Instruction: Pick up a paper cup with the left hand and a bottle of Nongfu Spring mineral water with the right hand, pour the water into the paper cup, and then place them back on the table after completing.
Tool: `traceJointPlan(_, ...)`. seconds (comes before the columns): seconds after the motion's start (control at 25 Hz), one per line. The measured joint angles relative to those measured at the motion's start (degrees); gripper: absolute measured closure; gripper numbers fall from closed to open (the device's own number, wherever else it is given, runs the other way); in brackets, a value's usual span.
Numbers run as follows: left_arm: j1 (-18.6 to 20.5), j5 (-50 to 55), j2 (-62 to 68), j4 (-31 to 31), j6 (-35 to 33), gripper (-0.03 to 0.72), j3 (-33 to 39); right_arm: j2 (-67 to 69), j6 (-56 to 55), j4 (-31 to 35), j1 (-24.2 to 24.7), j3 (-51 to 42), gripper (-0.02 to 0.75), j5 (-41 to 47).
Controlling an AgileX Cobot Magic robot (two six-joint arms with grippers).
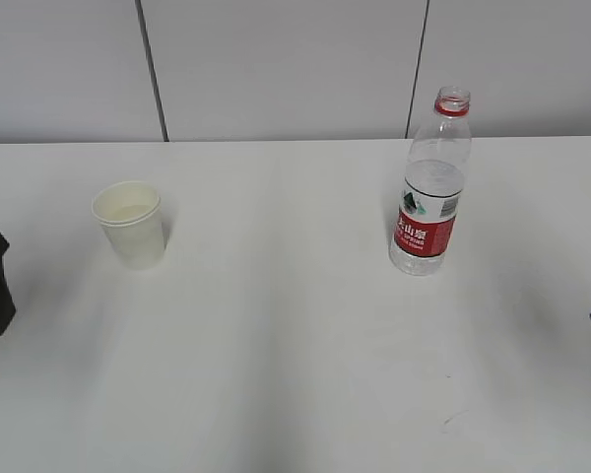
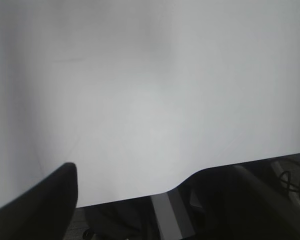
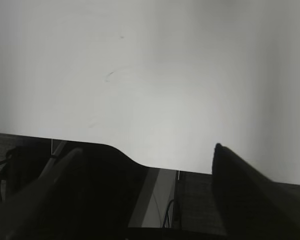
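paper cup [image 1: 130, 225] upright on the table [image 1: 276, 335] at left, bottle [image 1: 430, 187] upright well apart at right

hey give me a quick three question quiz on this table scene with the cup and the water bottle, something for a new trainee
1. True or false: the paper cup lies tipped on its side on the table.
2. Multiple choice: the bottle is A) capped and lying down, B) upright with no cap on its neck, C) held in the right gripper.
3. Fill in: in the exterior view the cup stands to the ____ of the bottle.

Key
1. False; it stands upright, mouth up.
2. B. The red ring shows at an open neck, and neither gripper touches it; the left gripper is back at the table edge.
3. left
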State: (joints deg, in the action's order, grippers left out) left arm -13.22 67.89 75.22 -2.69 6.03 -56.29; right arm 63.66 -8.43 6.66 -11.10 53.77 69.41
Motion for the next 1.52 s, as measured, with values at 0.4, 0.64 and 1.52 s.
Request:
traceJointPlan(0.4,0.0,2.0,-2.3,2.1,0.7,0.15,-0.6,0.0,0.0,1.4,0.0,0.1,0.162,1.0)
traceJointPlan(0.64,0.0,2.3,-11.2,4.2,0.8,0.169,3.4,-1.1,0.0,1.8,0.0,0.1,0.162,1.1)
traceJointPlan(1.52,0.0,5.1,-54.0,2.1,0.7,0.179,5.8,-37.1,3.9,-1.5,0.0,-9.4,0.164,2.5)
